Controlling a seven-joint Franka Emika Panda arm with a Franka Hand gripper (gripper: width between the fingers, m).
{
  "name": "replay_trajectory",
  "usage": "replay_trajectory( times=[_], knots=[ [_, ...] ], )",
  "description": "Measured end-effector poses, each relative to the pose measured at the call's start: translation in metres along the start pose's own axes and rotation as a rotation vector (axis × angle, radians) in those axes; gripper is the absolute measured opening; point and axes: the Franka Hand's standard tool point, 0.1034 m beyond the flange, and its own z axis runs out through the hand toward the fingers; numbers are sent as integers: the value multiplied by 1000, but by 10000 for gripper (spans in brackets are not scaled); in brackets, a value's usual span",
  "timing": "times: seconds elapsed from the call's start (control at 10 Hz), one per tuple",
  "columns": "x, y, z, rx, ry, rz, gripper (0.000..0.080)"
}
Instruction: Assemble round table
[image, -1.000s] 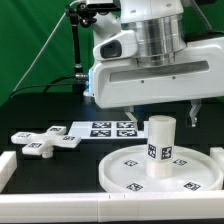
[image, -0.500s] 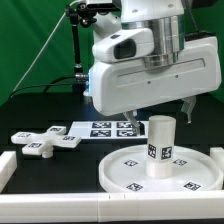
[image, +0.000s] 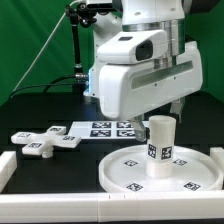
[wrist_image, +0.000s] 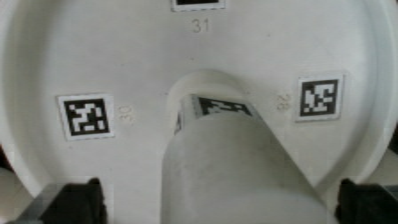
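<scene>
Black tabletop, green cloth behind. Upright at the middle of the round disc: the short thick leg. Long axis vertical, flat top toward the arm above, tagged side toward the exterior camera. Most likely stood there on purpose, at the joining point of leg and disc (already seated or only resting, impossible to tell). Foreshortened in the wrist view, rising from the disc's floor between two square tags.

Just above the leg, leaning a little: the gripper, jaws spread wide, wider than the leg, clasping nothing. Dark fingertips in the wrist view on either side of the leg, with a gap on each side. By the look of it, placed to straddle the leg, ready either to close on it or to lift clear along that vertical axis.

Farther out, toward the exterior view's left: the cross-shaped foot, propped on its short stub, arms off the table, well apart from the disc and joined to nothing, presumably meant for the leg's free upper end. Behind, between foot and disc: the marker board, lying flat. Along the near edge and the exterior view's left: plain white bars.
</scene>
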Motion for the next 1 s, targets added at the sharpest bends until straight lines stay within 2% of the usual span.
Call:
replay_trajectory(
  times=[0.2, 0.3, 0.6, 1.0],
  knots=[
    [0, 1, 0, -8, -1, -143, 649],
    [3, 2, 0, -42, -6, -267, 649],
    [12, 3, -2, -76, -59, -585, 649],
    [15, -1, -1, -85, -89, -798, 649]
  ],
)
